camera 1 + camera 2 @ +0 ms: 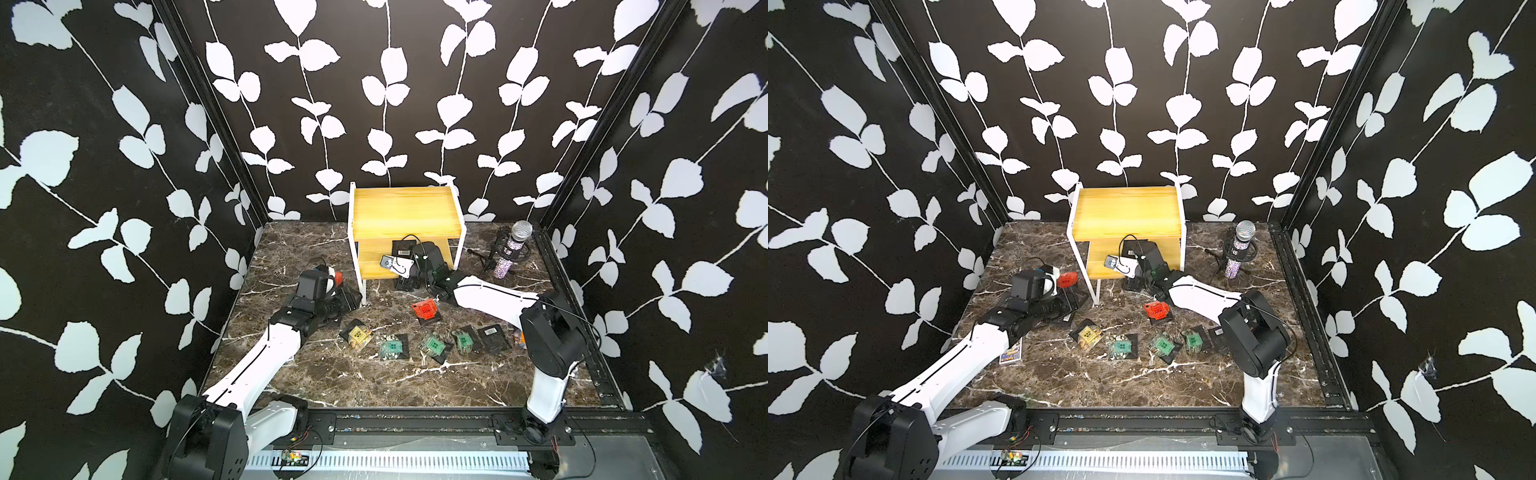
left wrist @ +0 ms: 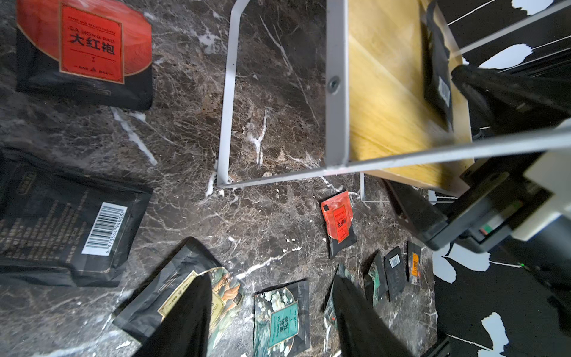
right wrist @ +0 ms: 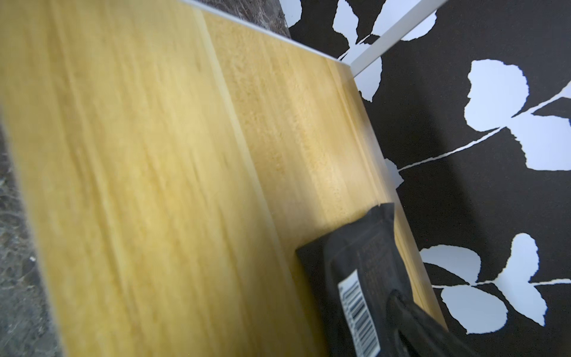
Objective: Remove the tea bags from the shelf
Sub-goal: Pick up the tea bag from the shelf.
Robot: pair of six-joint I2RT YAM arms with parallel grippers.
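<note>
Reaching the right gripper (image 1: 415, 251) in over the lower board (image 3: 154, 154) of the shelf (image 1: 405, 208), holding its jaws spread wide and gripping nothing. Showing one dark finger (image 3: 411, 321) over a tea bag (image 3: 364, 265): flat, matte black, slightly crinkled, white barcode up. Touching it or not, impossible to tell. Lying on that board, just near of the upper tier's front edge.

Hovering the left gripper (image 2: 268, 278) low over the marble tabletop (image 1: 332, 382), just left of the shelf's thin white metal leg (image 1: 360, 274), jaws parted around empty air, with a yellow sachet (image 1: 356, 334) just near of it.

Showing smooth, grained yellow wood on both tiers. Lying flat on the veined brown stone near of the shelf: a red sachet (image 1: 426, 309) and a green sachet (image 1: 392, 347), both square.
</note>
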